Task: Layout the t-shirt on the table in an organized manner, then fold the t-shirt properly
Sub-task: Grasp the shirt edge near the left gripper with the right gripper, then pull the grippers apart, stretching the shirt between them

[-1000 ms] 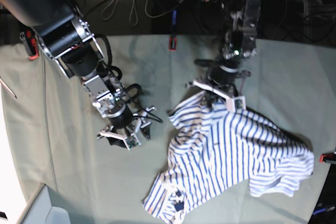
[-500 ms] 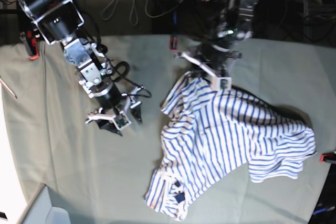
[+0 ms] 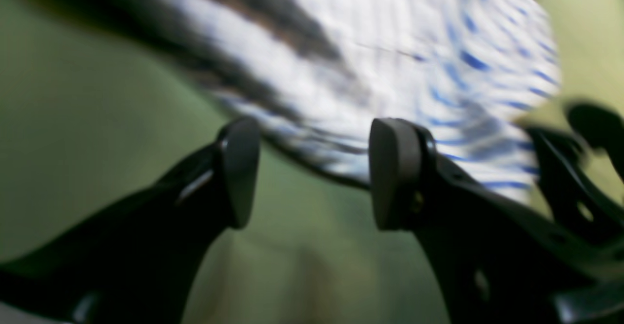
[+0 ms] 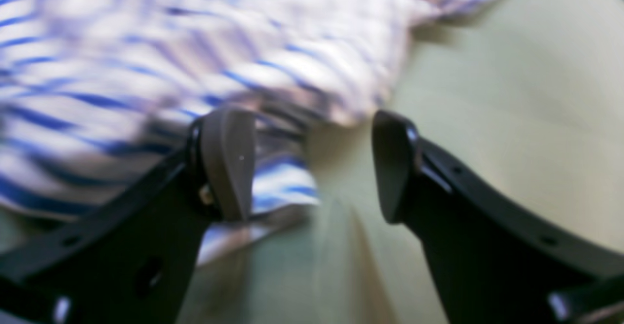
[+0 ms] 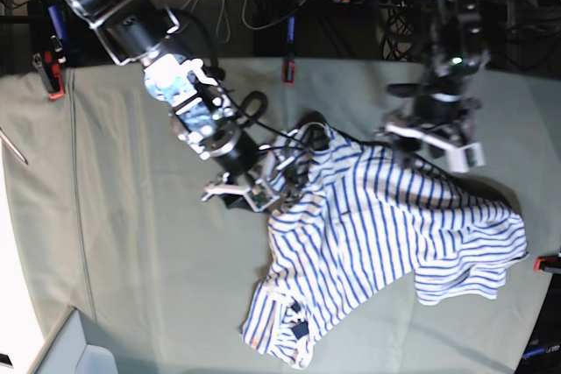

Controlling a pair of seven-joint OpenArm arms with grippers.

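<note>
Shirt (image 5: 386, 243), white with thin blue stripes, lies rumpled on the grey-green bench (image 5: 131, 286), toward its right half. At the shirt's upper left edge the right hand (image 5: 254, 188) sits with fingers apart, cloth beside one finger. Above the shirt's upper right part hangs the left hand (image 5: 436, 142), fingers apart, gripping nothing.
</note>
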